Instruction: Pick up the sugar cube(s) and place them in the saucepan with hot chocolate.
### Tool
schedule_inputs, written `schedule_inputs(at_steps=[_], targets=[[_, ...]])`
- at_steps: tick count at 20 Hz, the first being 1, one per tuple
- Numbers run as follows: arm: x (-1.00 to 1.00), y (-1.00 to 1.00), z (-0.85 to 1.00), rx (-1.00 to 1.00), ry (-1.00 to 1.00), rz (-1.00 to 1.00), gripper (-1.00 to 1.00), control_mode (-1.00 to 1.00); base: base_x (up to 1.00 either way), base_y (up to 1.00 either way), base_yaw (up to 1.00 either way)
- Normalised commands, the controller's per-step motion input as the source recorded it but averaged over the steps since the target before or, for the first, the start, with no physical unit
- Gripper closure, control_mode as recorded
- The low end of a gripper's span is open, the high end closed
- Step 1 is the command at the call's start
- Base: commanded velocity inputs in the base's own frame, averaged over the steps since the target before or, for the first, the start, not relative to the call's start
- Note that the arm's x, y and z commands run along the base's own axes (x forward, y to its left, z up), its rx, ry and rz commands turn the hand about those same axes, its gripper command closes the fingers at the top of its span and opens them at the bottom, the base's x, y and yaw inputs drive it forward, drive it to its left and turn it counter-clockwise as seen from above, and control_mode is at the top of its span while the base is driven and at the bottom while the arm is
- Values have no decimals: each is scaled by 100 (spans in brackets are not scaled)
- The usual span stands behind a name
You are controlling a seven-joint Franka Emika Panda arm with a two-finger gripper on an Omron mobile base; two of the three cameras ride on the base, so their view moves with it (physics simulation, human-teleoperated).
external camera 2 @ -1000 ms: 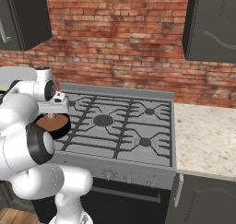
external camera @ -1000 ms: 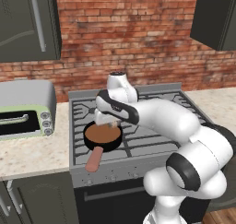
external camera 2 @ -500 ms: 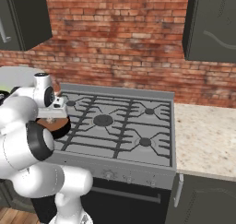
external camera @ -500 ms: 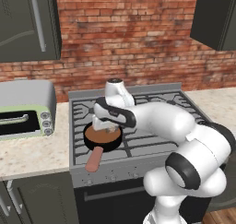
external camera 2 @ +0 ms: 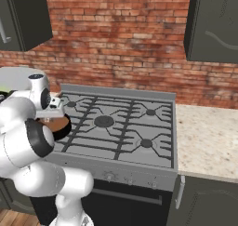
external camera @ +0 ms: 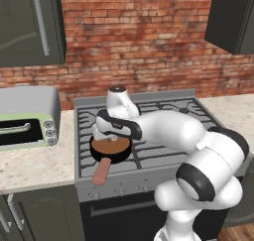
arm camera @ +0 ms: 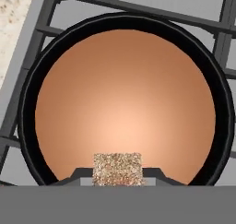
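Closest in, the end effector (arm camera: 118, 173) is clamped on a speckled light-brown sugar cube (arm camera: 117, 168) at 6 o'clock in the hand view, directly above the brown liquid. Beyond it, the small round black saucepan of hot chocolate (external camera: 110, 148) sits on the grey stove grate (external camera: 154, 117), its salmon-pink handle (external camera: 101, 171) pointing toward 7 o'clock.

Since one second ago, the arm's hand has lowered toward the saucepan (external camera: 111, 150) and shifted slightly toward 9 o'clock in the left base view. The gripper (arm camera: 118, 171) now sits directly above the brown liquid, closer to the rim than before, with the sugar cube (arm camera: 117, 168) clamped between its fingers.
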Motion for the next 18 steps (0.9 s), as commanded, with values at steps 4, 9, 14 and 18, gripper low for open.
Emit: schedule_inputs(at_steps=[4, 9, 14, 18], targets=[[36, 2, -1, 0, -3, 0, 100, -100, 0, 0, 0], [41, 0, -8, 0, -1, 0, 100, -100, 0, 0, 0], [26, 11, 0, 0, -1, 0, 100, -100, 0, 0, 0], [27, 15, -1, 0, -1, 0, 100, -100, 0, 0, 0]])
